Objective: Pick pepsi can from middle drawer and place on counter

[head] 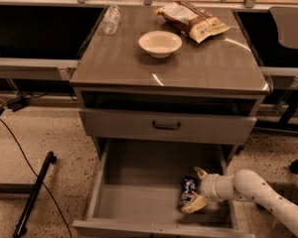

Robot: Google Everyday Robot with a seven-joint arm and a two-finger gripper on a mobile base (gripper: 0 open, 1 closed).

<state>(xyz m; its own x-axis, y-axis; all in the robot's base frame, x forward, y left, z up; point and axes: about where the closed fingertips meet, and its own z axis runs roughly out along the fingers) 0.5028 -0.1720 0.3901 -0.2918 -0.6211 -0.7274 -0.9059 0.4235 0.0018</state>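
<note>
Speckled beige terrazzo floor [49,133] surrounds a grey drawer cabinet. Its counter [203,63] is a glossy grey-brown rectangle with a thin pale edge that catches streaks of light. A round white bowl [160,43] sits near the middle of the counter. A clear plastic bottle [111,19] lies on its side at the back left corner, and a crinkled snack bag lies at the back right.

Below the top is a dark open slot, then a shut grey drawer front [119,124] with a dark curved handle [166,125]. Under that, the middle drawer [139,202] is pulled out: a wide matte grey tray with a flat floor and low side walls.

The pepsi can [188,190], small and blue with a red-and-white logo, rests on the drawer floor in the front right part, close to the right wall. The gripper [197,190] reaches in from the right on a smooth white tubular arm [251,187]. Its pale tapered fingers [194,205] are spread apart, one behind the can and one in front, straddling its right side. Whether they press on the can I cannot tell.

A black pole with a trailing cable [34,195] lies on the floor to the left, and a grey chair [290,26] stands at the far right. Nothing lies between the can and the drawer's open top.
</note>
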